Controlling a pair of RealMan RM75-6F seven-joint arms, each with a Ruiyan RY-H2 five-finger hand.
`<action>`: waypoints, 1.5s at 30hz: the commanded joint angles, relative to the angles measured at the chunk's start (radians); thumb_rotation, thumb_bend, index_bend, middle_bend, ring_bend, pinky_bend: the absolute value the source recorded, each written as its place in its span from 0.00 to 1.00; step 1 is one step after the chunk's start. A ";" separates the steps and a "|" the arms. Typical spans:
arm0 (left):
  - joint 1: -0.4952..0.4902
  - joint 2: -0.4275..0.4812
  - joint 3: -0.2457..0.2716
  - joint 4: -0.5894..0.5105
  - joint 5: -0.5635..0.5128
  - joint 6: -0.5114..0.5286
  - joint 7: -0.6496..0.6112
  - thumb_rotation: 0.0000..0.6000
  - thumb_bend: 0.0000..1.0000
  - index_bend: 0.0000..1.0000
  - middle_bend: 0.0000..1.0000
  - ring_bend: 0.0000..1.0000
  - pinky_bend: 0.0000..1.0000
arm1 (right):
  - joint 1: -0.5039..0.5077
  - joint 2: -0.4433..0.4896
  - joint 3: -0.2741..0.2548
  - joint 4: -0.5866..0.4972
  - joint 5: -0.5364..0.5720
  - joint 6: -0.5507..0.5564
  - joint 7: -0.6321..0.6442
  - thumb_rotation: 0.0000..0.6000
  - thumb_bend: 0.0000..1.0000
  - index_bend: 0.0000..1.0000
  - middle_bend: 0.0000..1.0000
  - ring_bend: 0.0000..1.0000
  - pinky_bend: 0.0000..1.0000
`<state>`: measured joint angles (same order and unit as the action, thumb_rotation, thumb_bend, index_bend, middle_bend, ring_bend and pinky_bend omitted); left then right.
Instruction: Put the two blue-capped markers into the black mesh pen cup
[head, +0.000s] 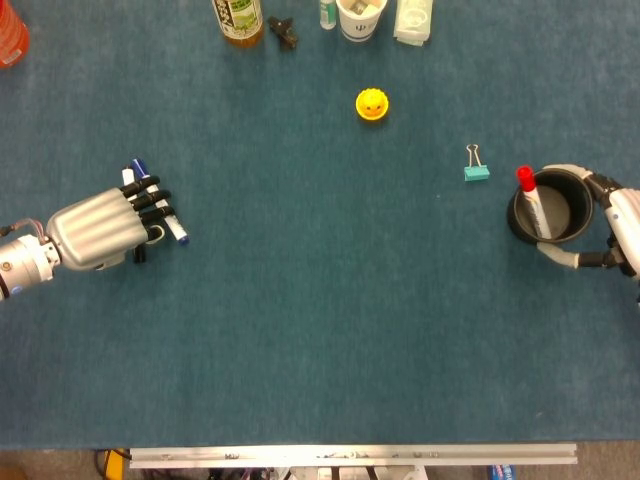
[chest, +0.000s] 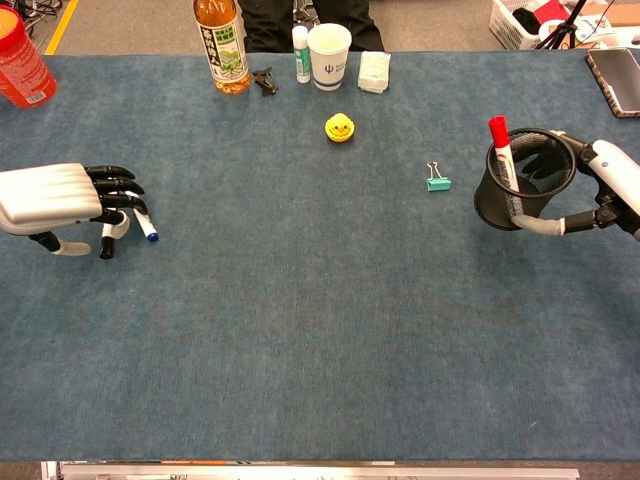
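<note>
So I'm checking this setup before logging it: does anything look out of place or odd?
One thing: the black mesh pen cup, held by the right hand, already contains a red-capped marker, not a blue one. The blue-capped markers lie on the table under the left hand. Nothing looks spilled or damaged.

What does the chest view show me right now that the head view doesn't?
Only the chest view shows most of the tea bottle, the laptop corner and the white basket beyond the table.

Only the head view shows the table's metal front rail.

Both show the left hand over the blue-capped markers, the right hand holding the black mesh pen cup with its red-capped marker, the yellow duck and the binder clip.
</note>
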<state>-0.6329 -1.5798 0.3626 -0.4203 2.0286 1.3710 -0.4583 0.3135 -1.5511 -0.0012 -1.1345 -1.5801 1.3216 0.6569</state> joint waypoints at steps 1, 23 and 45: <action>0.002 -0.006 0.004 0.008 -0.004 -0.001 -0.003 1.00 0.24 0.44 0.21 0.12 0.11 | 0.000 0.000 0.001 -0.002 0.000 0.000 -0.001 1.00 0.45 0.40 0.41 0.34 0.31; 0.008 -0.023 0.025 0.022 -0.032 -0.028 -0.009 1.00 0.24 0.48 0.21 0.12 0.11 | -0.008 0.006 0.003 -0.012 -0.001 0.012 -0.002 1.00 0.45 0.40 0.41 0.34 0.31; -0.015 -0.043 0.026 0.001 -0.049 -0.042 -0.031 1.00 0.24 0.55 0.21 0.12 0.11 | -0.013 0.006 0.004 -0.001 0.002 0.012 0.012 1.00 0.45 0.41 0.42 0.34 0.31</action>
<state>-0.6469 -1.6232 0.3889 -0.4186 1.9808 1.3302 -0.4884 0.3007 -1.5447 0.0030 -1.1351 -1.5777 1.3338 0.6686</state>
